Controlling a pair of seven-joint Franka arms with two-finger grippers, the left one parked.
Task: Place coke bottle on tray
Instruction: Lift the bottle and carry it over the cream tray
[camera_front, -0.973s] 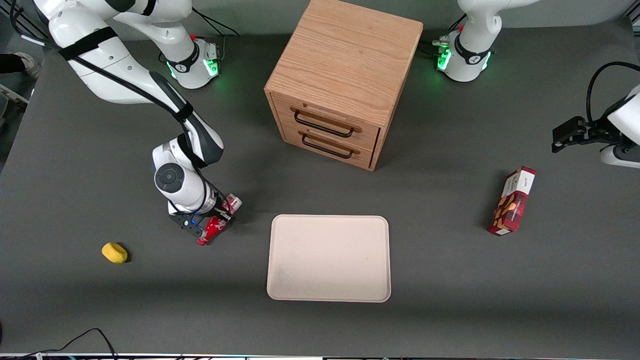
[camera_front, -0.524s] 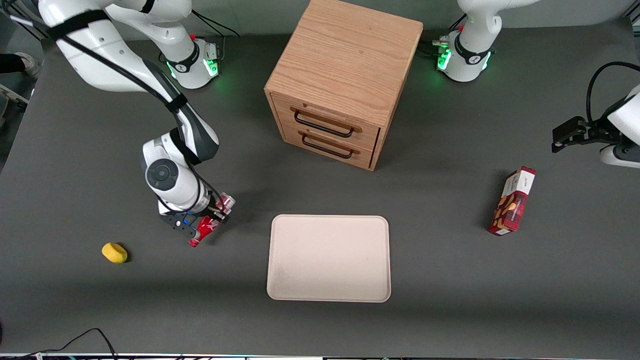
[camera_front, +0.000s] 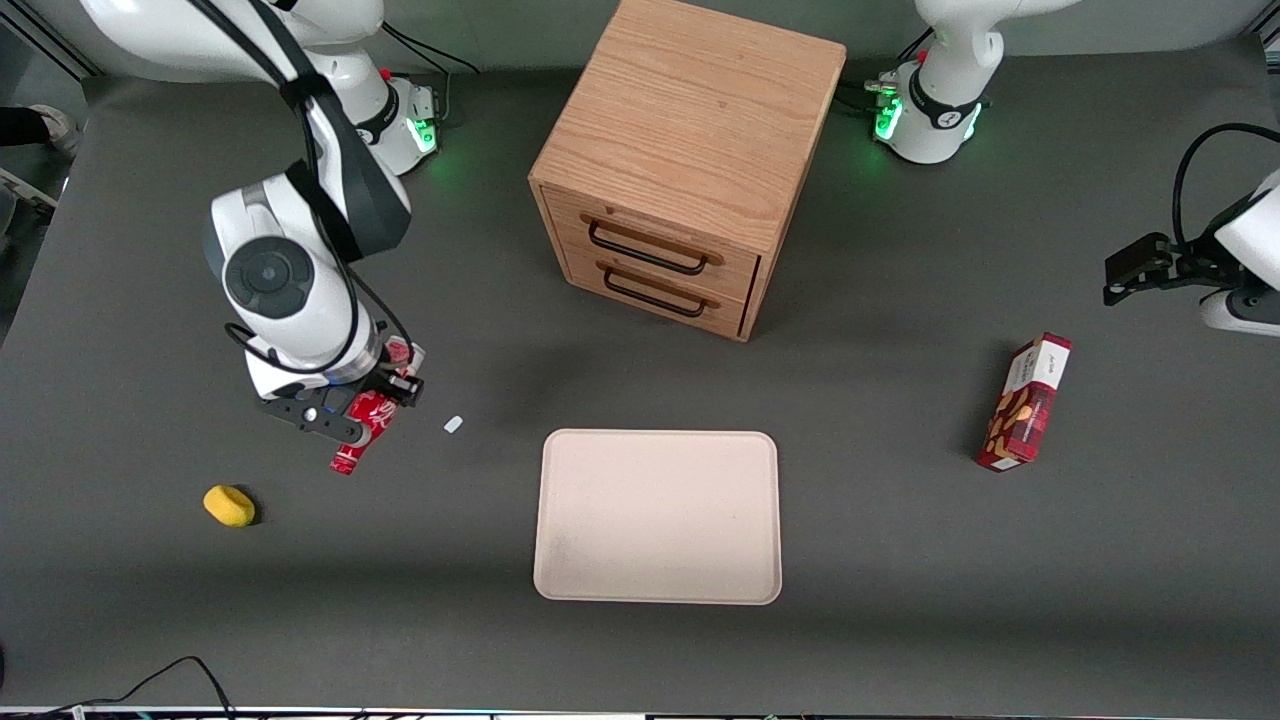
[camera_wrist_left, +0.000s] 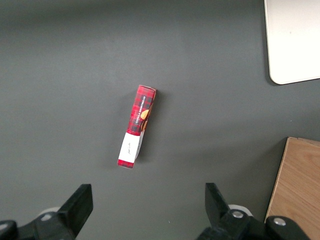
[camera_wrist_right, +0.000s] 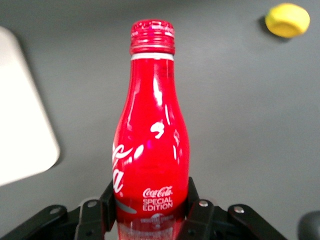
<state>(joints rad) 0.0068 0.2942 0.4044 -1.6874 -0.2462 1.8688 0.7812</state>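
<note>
My right gripper (camera_front: 352, 412) is shut on the coke bottle (camera_front: 359, 429), a slim red bottle with white lettering, and holds it lifted above the table, toward the working arm's end. In the right wrist view the black fingers (camera_wrist_right: 199, 209) clamp the bottle's (camera_wrist_right: 151, 145) lower body, its red cap pointing away from the gripper (camera_wrist_right: 150, 212). The beige tray (camera_front: 658, 516) lies flat on the table in front of the drawer cabinet, apart from the bottle. Its rounded corner shows in the right wrist view (camera_wrist_right: 20, 125) and in the left wrist view (camera_wrist_left: 295, 40).
A wooden two-drawer cabinet (camera_front: 690, 160) stands at the middle back. A yellow object (camera_front: 229, 505) lies near the bottle, nearer the camera. A small white scrap (camera_front: 453, 424) lies between gripper and tray. A red snack box (camera_front: 1025, 402) lies toward the parked arm's end.
My right gripper has risen with the coke bottle. A small white scrap now shows on the table where the bottle was.
</note>
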